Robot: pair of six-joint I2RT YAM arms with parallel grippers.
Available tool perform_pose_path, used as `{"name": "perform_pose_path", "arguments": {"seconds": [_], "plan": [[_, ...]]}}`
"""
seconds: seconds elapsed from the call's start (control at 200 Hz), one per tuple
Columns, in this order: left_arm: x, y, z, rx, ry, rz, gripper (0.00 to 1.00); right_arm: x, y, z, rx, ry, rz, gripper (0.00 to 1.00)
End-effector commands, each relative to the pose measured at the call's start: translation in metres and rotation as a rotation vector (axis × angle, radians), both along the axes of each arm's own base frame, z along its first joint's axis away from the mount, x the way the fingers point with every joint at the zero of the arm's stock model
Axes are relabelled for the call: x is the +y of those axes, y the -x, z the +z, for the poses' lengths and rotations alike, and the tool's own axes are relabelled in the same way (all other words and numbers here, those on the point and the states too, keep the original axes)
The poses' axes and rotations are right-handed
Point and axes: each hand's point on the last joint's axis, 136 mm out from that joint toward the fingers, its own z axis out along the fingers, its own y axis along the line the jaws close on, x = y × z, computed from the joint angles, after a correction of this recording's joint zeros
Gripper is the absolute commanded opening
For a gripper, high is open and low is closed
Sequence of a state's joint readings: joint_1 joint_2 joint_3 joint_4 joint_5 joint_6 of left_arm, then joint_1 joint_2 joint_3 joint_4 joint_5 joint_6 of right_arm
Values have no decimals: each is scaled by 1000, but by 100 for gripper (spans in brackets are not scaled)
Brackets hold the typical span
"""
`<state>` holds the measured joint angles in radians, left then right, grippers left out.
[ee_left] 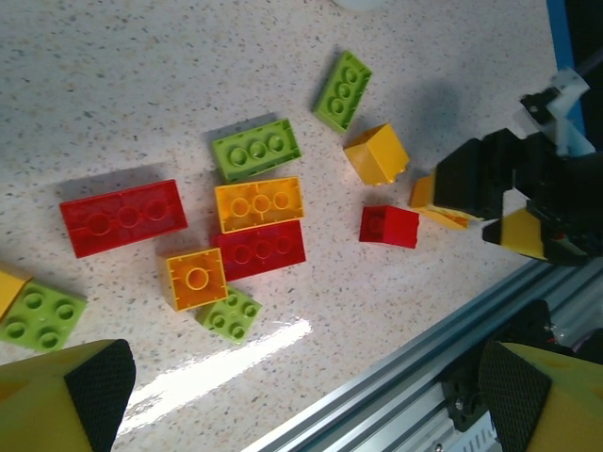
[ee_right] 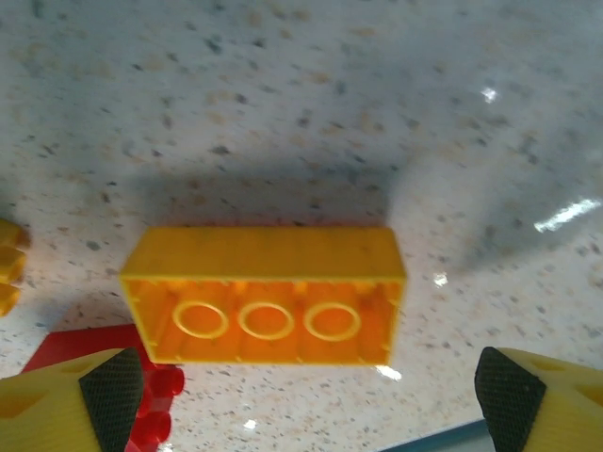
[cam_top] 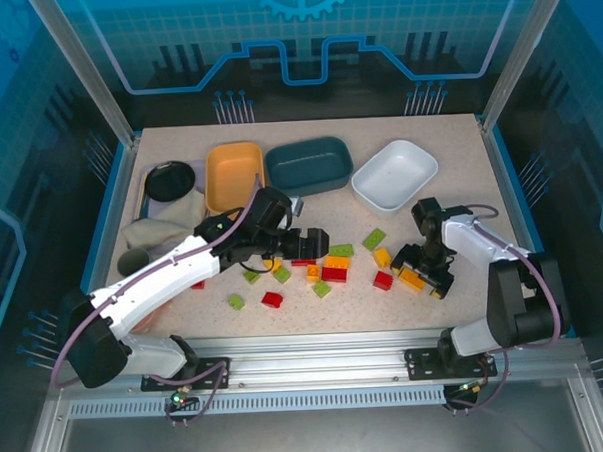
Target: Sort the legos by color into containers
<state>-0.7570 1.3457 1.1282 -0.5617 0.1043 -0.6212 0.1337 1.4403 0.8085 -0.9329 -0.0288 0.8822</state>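
Note:
Red, lime green and orange legos lie scattered on the table's near middle, among them a red one (cam_top: 335, 275) and a green one (cam_top: 373, 239). At the back stand the yellow-orange tub (cam_top: 232, 174), the dark teal tub (cam_top: 309, 164) and the white tub (cam_top: 394, 174). My left gripper (cam_top: 312, 241) hovers open over the cluster; its wrist view shows a long red brick (ee_left: 123, 217) and an orange brick (ee_left: 259, 203), with nothing between the fingers of the left gripper (ee_left: 301, 395). My right gripper (ee_right: 309, 400) stands open, its tips either side of a long orange brick (ee_right: 268, 294) lying on its side, apart from it.
A black round bowl (cam_top: 169, 180) and a crumpled beige cloth (cam_top: 167, 232) lie at the back left. The metal rail (ee_left: 424, 377) runs along the near table edge, clear of both grippers. A red brick (ee_right: 155, 414) sits beside the right gripper's left finger.

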Motion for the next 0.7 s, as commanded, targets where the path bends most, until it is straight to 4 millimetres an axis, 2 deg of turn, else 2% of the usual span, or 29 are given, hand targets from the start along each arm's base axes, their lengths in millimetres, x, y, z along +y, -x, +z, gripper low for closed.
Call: {"name": "perform_pose_path", "arguments": {"seconds": [0.0, 0.195, 0.505, 0.615, 0.695], "plan": [[-16, 3, 1, 21, 72, -25, 98, 2, -8, -5, -38, -43, 42, 94], [-21, 1, 2, 24, 77, -34, 98, 1, -10, -15, -24, -59, 38, 92], [-23, 1, 1, 24, 82, -28, 97, -3, -4, -27, 13, -41, 27, 75], [-24, 0, 3, 19, 89, -24, 96, -6, -5, -24, 6, -24, 27, 66], [-23, -3, 8, 8, 89, -13, 96, -10, -12, -6, -47, 18, 50, 55]]}}
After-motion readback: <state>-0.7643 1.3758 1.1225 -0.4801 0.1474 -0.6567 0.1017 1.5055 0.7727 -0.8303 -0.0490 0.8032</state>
